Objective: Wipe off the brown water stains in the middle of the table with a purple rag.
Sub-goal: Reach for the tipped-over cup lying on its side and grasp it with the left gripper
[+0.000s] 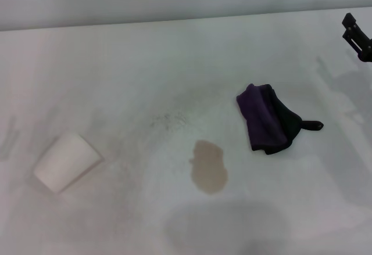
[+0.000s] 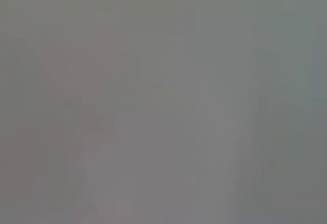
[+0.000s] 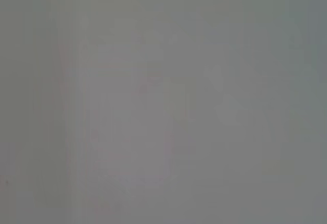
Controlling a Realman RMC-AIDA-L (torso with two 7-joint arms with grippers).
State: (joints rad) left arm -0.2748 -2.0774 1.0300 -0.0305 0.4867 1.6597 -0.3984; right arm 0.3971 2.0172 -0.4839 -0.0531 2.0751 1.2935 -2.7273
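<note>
The purple rag (image 1: 268,118) lies crumpled on the white table (image 1: 116,81), right of centre, with its black part and short black tab toward the right. The brown water stains (image 1: 208,166) form a tan oval puddle mark just in front and to the left of the rag, apart from it. A black part of my right gripper (image 1: 357,35) shows at the far right edge, above the table and well behind the rag, touching nothing. My left gripper is out of view. Both wrist views show only plain grey.
A white paper cup (image 1: 67,162) lies on its side at the front left. Faint grey speckles (image 1: 168,119) mark the table behind the stain. The table's back edge runs along the top of the head view.
</note>
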